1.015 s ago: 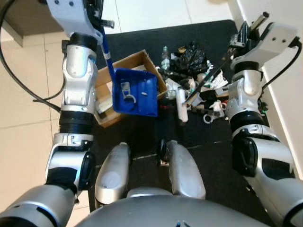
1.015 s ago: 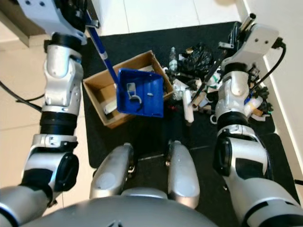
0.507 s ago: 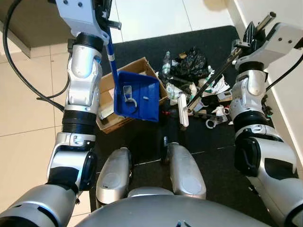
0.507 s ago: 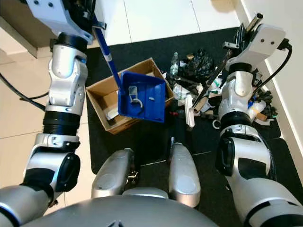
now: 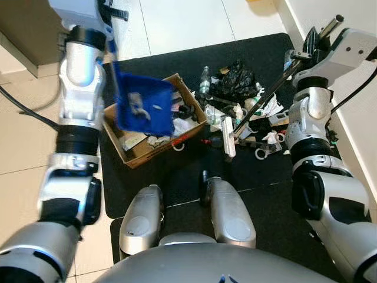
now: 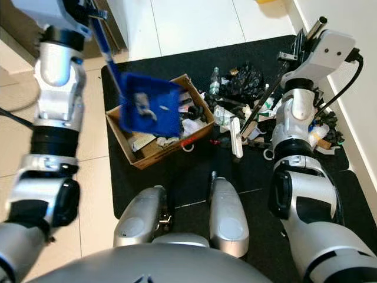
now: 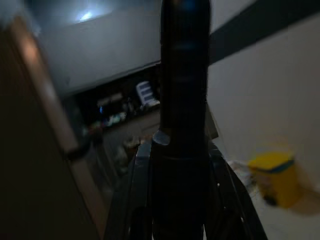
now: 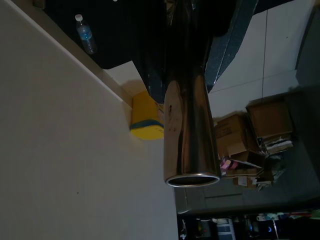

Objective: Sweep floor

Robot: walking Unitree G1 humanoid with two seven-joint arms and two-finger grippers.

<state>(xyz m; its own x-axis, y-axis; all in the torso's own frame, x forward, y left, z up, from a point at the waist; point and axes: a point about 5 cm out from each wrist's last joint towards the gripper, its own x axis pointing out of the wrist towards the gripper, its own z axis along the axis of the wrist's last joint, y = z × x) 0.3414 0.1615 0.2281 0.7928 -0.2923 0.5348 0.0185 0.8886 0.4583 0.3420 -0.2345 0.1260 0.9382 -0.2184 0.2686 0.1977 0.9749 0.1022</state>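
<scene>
Left fingers (image 7: 220,200) pinch the dustpan (image 5: 143,106) handle, pan tilted above the box (image 5: 141,154). Right fingers (image 5: 308,42) grip the broom (image 5: 259,103); its head (image 5: 228,137) sits at the litter (image 5: 235,88).

This looks like an indoor room used as a test space or storeroom more than a lived-in home. The floor is pale glossy square tile (image 5: 182,20) with a black rectangular mat (image 5: 177,171) laid beside a plain white wall (image 6: 353,17). A small yellow lidded bin (image 8: 146,117) stands against that wall, and stacked brown cardboard cartons (image 8: 270,117) sit farther off on the tile.
</scene>
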